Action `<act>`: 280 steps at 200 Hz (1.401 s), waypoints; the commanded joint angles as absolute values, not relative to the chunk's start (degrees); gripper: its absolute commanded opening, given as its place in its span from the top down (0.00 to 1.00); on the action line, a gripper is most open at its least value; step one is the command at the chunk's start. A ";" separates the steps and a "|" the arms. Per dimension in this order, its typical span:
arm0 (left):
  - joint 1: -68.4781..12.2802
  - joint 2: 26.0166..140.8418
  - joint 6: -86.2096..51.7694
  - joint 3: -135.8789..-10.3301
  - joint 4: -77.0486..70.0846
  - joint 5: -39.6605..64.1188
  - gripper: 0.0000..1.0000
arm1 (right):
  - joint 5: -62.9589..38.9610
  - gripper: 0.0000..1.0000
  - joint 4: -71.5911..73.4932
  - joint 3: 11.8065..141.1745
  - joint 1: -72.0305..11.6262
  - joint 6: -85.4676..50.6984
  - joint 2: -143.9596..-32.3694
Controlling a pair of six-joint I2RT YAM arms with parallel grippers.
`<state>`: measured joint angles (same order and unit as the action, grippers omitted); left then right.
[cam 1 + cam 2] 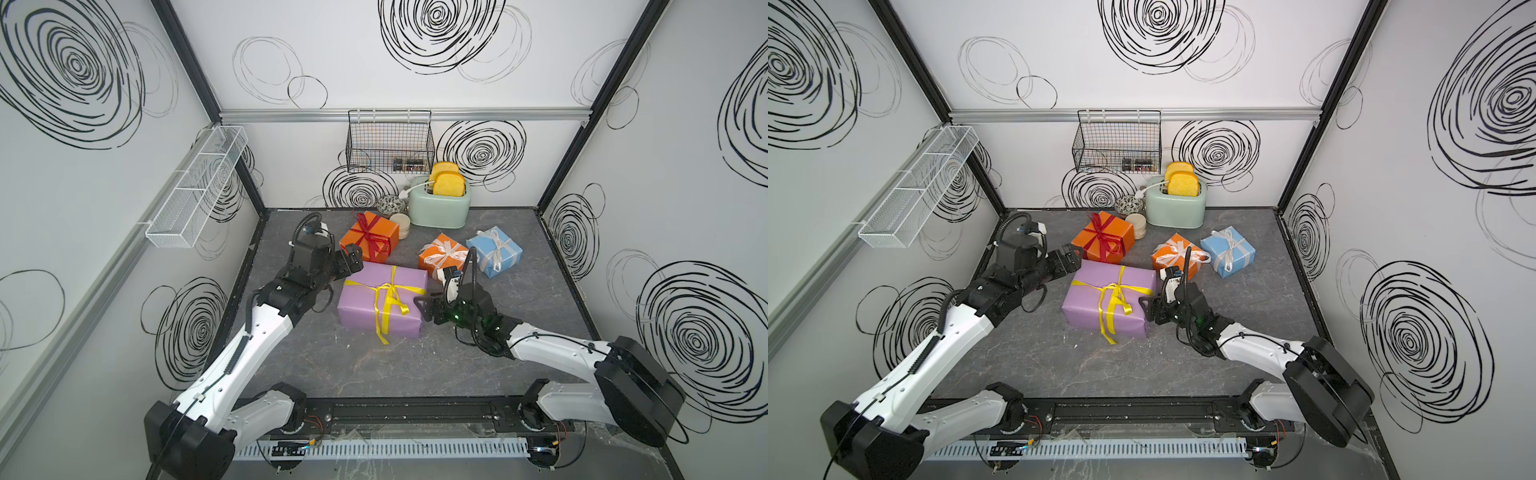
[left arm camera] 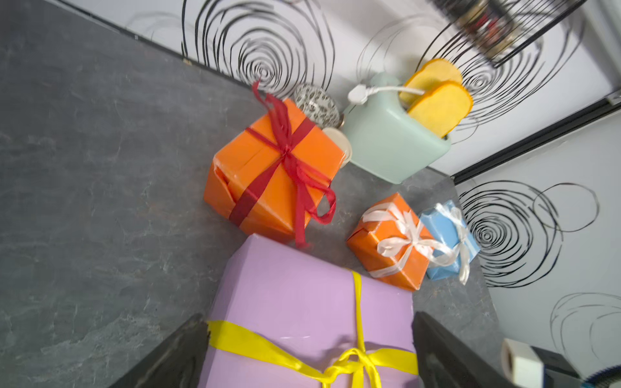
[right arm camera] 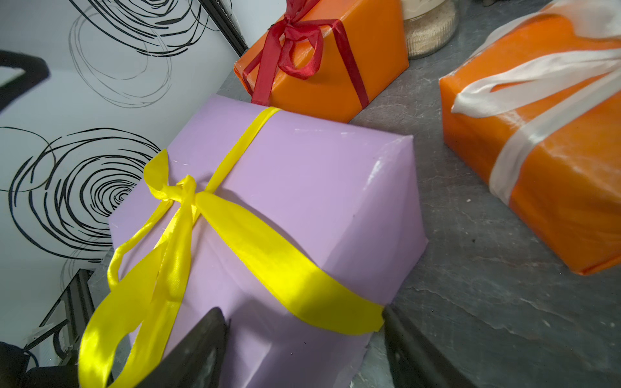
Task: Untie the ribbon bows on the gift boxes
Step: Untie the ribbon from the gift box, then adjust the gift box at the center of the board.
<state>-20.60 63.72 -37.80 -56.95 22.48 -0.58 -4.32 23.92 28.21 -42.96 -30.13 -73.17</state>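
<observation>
Grey tabletop (image 1: 332,365) | 4 gift boxes (image 1: 361,309) | 4 ribbon bows (image 1: 388,291) | left tool (image 1: 351,259), right tool (image 1: 424,311) spread

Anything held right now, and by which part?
Left gripper: jaws open, nothing held. Right gripper: jaws straddle the end of the lilac box at the yellow ribbon; grip cannot be told.
</observation>
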 commanded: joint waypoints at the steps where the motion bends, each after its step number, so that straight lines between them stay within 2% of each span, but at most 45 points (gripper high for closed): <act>1: -21.11 65.26 -39.80 -54.62 19.22 5.27 0.01 | -2.42 0.25 18.46 27.47 -42.90 -29.00 -73.55; 46: -27.58 69.85 -38.22 -55.11 18.21 5.41 0.09 | 0.39 0.25 18.82 26.02 -42.76 -27.87 -70.11; 79: -31.49 70.75 -37.53 -55.51 19.38 -0.20 0.15 | 2.15 0.31 14.37 28.75 -42.28 -26.96 -70.22; 96: -31.64 70.57 -37.62 -54.74 19.72 -2.21 0.17 | 2.97 0.35 10.26 31.89 -42.28 -26.07 -70.90; 143: -31.64 69.60 -37.80 -51.96 18.34 -0.36 0.18 | 2.58 0.37 -0.26 41.68 -42.70 -22.62 -75.96; 165: -31.49 69.11 -37.97 -51.42 17.28 1.61 0.19 | 0.87 0.46 -6.15 48.19 -43.73 -19.75 -80.14; 210: -30.86 68.75 -39.80 -49.71 15.82 2.98 0.23 | -0.06 0.53 -14.56 59.52 -45.67 -14.91 -88.72; 280: -30.17 68.30 -43.32 -50.30 18.85 -2.47 0.20 | 0.74 0.50 -16.94 66.08 -46.01 -12.36 -90.70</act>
<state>-30.76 69.67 -40.77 -50.46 19.35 -0.47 0.62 -13.58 64.45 -45.60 -14.41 -90.87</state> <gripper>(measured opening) 0.802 0.493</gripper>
